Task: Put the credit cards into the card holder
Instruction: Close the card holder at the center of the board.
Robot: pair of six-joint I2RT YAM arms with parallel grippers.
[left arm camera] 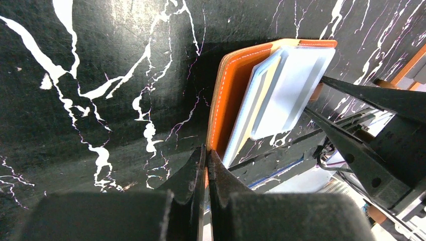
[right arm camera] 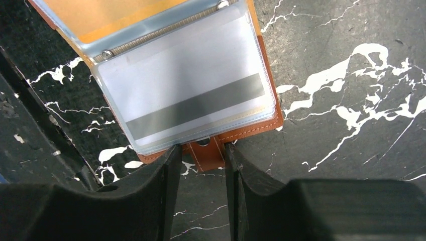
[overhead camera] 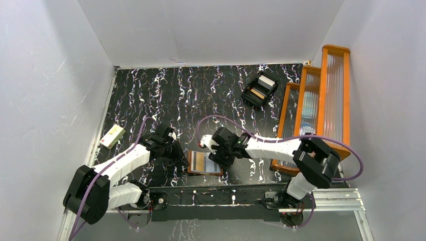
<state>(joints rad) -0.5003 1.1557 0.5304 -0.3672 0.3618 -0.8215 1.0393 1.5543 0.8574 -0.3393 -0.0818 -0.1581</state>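
1. Overhead, a black marble-patterned counter (overhead camera: 166, 95) veined in white and purple sits boxed in by plain white walls (overhead camera: 211, 30) on its left, far and right sides.
2. Three orange-framed, ribbed clear panels (overhead camera: 334, 90) stand in a stepped row along the counter's right edge.
3. One black compartmented plastic tray (overhead camera: 259, 89) lies near the far right corner; its contents are too small to make out.
4. One cream-coloured rectangular box (overhead camera: 112, 136) lies at the left edge, its green mark too small to read.
5. One reddish-brown leather-like card holder (overhead camera: 205, 163) lies open at the middle of the near edge, between the two grippers.
6. Two cards show in its clear pockets: a white card with a dark grey stripe (right arm camera: 191, 95) in the front sleeve, and a yellow-orange card (right arm camera: 115, 15) in the sleeve beyond the metal rings. Whether more lie behind them I cannot tell.
7. The left gripper (left arm camera: 205, 168) has its fingers pressed together on the edge of the card holder's cover.
8. The right gripper (right arm camera: 202, 150) has its fingers apart, one on each side of the holder's small strap tab; whether they touch it I cannot tell.
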